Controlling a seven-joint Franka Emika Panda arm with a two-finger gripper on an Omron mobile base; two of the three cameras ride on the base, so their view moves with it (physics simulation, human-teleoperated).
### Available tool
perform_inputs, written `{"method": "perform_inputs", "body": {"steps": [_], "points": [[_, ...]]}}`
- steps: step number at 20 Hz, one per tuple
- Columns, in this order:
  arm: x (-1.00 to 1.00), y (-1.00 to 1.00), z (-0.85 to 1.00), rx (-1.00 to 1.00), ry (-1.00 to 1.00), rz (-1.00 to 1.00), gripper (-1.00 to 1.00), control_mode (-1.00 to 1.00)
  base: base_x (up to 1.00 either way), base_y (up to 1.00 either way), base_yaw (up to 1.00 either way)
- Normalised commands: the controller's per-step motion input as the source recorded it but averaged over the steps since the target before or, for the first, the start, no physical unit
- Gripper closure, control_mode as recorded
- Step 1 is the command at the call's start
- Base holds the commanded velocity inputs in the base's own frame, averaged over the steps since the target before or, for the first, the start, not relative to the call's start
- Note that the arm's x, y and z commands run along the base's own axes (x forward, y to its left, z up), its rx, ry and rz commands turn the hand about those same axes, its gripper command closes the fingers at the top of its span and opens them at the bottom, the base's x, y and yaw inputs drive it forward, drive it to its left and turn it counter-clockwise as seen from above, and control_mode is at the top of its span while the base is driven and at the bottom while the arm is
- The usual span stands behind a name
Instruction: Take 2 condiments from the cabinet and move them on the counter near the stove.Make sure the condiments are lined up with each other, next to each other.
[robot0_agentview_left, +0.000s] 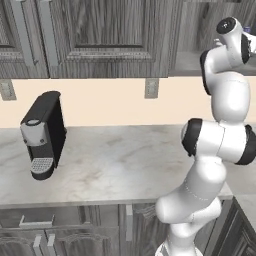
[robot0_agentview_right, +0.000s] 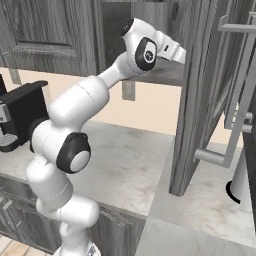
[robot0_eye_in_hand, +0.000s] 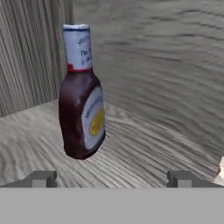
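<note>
Gripper: your hand view gives you the gripper (robot0_eye_in_hand: 111, 178) with both dark tips spread wide at the bottom edge, nothing between them.
Bottle: in that same view you see a dark brown sauce bottle (robot0_eye_in_hand: 81, 94) with a white-wrapped neck, red band and a pale label with a yellow patch. It stands on the wood-grain cabinet shelf (robot0_eye_in_hand: 144, 148), looks tilted in this view, sits left of centre and ahead of the tips, apart from both.
Cabinet: from your right base view you get the open cabinet door (robot0_agentview_right: 200, 95) edge-on, and the hand end of the arm (robot0_agentview_right: 145, 50) reaching into the opening beside it.
Counter: your left base view lays out the marbled counter (robot0_agentview_left: 125, 160) with a black coffee machine (robot0_agentview_left: 44, 134) standing at its left.
Arm: from the left side you see it rise at the right toward the cabinet's open shelf.
</note>
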Motion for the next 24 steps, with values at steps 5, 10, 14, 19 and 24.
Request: {"method": "perform_inputs", "body": {"steps": [5,10,14,19,24], "points": [[0.22,-0.16,-0.01,0.00,0.00,-0.03,-1.00,-1.00,0.00,0.00,0.00],[0.24,-0.06,-0.07,0.00,0.01,-0.02,-1.00,-1.00,0.00,0.00,0.00],[0.25,0.00,-0.12,0.00,0.02,-0.01,-1.00,-1.00,0.00,0.00,0.00],[0.17,-0.10,-0.05,0.00,0.01,-0.01,-1.00,-1.00,0.00,0.00,0.00],[0.12,-0.19,0.00,0.00,0.01,-0.01,-1.00,-1.00,0.00,0.00,0.00]]}}
